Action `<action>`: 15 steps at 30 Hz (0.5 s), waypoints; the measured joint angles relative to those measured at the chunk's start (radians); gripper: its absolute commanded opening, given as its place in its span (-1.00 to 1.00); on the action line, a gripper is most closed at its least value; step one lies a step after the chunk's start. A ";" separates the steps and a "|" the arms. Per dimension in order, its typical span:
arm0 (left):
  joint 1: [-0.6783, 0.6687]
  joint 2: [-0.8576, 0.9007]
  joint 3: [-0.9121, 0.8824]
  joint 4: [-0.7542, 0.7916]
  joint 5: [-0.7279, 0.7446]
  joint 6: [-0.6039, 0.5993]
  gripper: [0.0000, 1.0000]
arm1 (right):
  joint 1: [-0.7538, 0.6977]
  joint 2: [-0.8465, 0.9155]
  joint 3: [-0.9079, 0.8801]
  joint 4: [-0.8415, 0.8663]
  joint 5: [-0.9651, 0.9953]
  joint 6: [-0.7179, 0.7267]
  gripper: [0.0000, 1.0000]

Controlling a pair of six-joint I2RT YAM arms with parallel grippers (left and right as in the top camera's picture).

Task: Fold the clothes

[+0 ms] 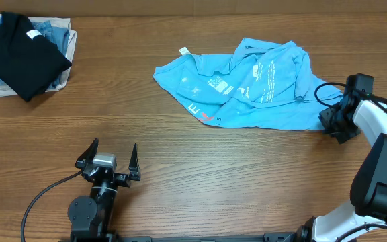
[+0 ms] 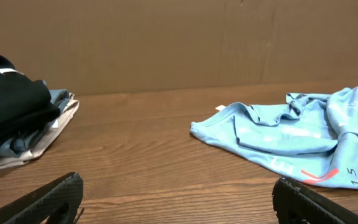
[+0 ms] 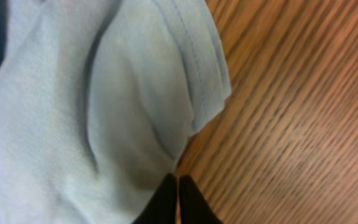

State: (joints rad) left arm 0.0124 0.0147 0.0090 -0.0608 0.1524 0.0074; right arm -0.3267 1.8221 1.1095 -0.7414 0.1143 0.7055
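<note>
Seen from overhead, the light blue t-shirt lies crumpled on the wooden table, at about 2 o'clock from the table's middle, white lettering and a red-orange mark facing up. The right claw sits at 3 o'clock, touching the t-shirt's right edge. The left claw is down at 7 o'clock, spread wide and well apart from the t-shirt. At 10 o'clock a folded black shirt rests on a pile of blue and white clothes.

In the left wrist view, the left claw is spread, with its dark fingers low at 7 and 5 o'clock and nothing between them. The t-shirt lies at 3 o'clock and the black shirt at 9 o'clock.

In the right wrist view, the right claw is at 6 o'clock, its fingers pressed together against the hem of the t-shirt. I cannot tell whether any cloth is caught between them. Bare table fills the right side.
</note>
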 measured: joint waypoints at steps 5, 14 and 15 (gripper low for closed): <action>0.000 0.000 0.000 0.000 0.000 0.000 0.99 | 0.000 -0.002 0.002 -0.031 0.024 0.001 -0.92; 0.000 0.000 0.000 0.000 0.000 0.000 1.00 | 0.000 -0.178 0.047 -0.098 0.033 -0.005 0.27; 0.000 0.000 0.000 0.000 0.000 0.000 0.99 | 0.000 -0.195 0.053 -0.097 0.033 -0.011 0.32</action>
State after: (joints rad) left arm 0.0124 0.0147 0.0090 -0.0608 0.1524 0.0074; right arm -0.3267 1.6276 1.1629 -0.8387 0.1474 0.6949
